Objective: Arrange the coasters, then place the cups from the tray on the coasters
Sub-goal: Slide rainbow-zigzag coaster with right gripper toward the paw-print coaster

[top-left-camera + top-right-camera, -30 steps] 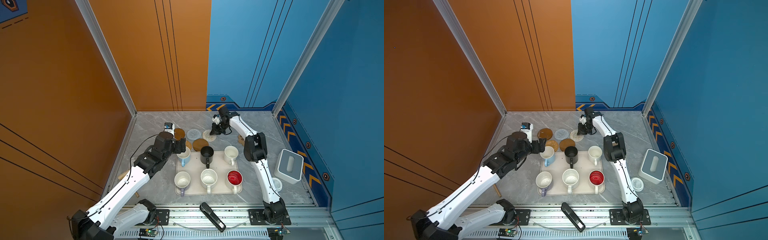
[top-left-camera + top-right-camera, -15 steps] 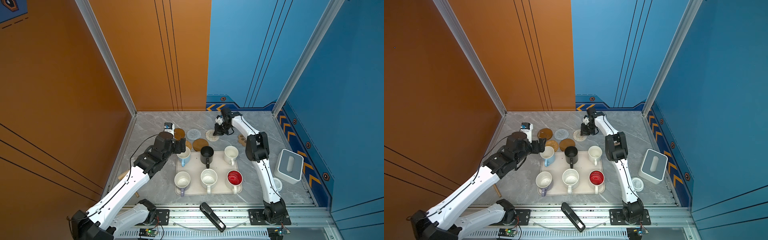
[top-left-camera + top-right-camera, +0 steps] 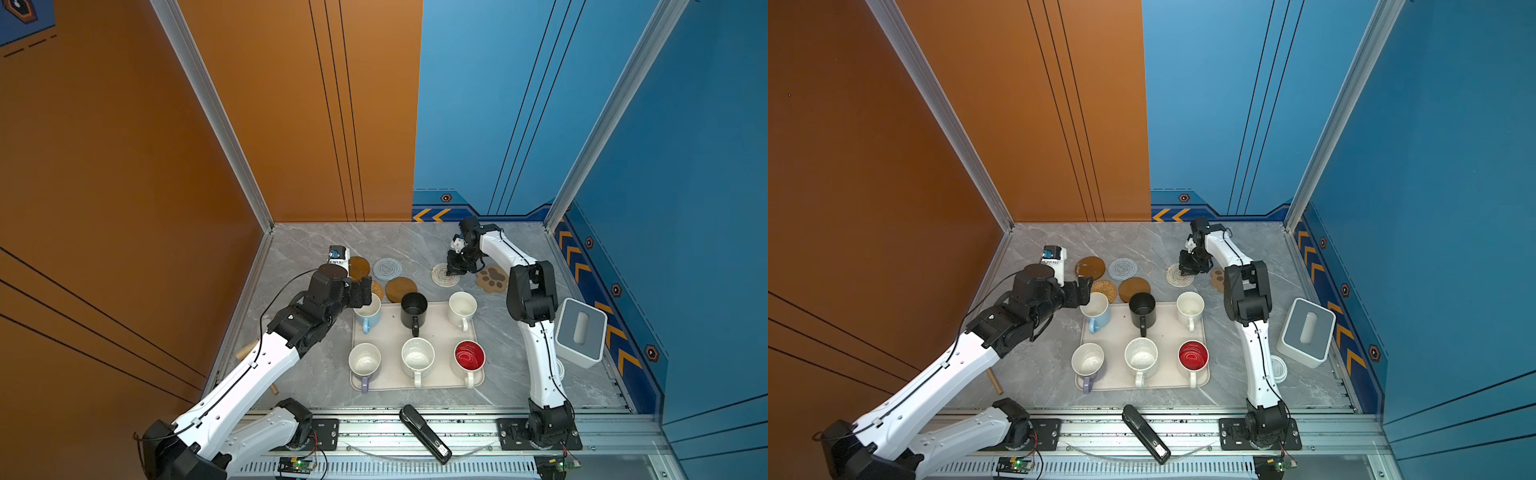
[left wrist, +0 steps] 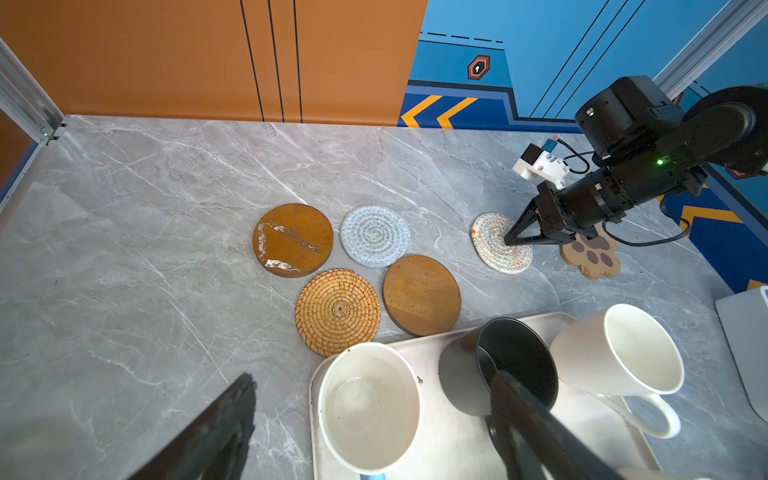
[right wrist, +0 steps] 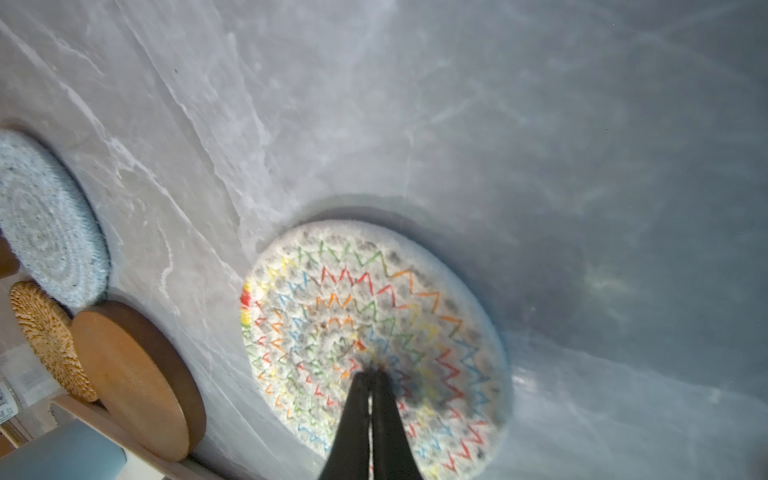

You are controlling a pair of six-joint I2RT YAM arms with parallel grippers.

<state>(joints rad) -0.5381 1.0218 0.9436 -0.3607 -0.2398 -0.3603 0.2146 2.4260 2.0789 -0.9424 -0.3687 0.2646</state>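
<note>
The white coaster [image 5: 374, 324] is laid flat on the desk [image 3: 307, 253], beyond the right end of the tray [image 3: 390, 332]. It is pressed near its middle by the right tool [image 5: 370, 372], whose jaws are brought together with nothing between them. The paw coaster [image 3: 492, 279] is seen just to its right, apart from it.

Four more coasters are grouped to the left. The scuffed wood coaster [image 4: 293, 240] and grey coaster [image 4: 375, 235] are set in the far row. The rattan coaster [image 4: 337, 311] and plain wood coaster [image 4: 421, 295] are set in the near row, just beyond the tray's far edge.

Six cups are stood upright on the tray in two rows. In the far row are the blue cup [image 3: 368, 312], black cup [image 3: 414, 308] and white cup [image 3: 462, 306]. In the near row are the lavender cup [image 3: 364, 360], speckled cup [image 3: 417, 357] and red-lined cup [image 3: 469, 356].

The left tool [image 3: 362, 291] is held high above the desk, clear of the blue cup, jaws spread wide, nothing gripped.
</note>
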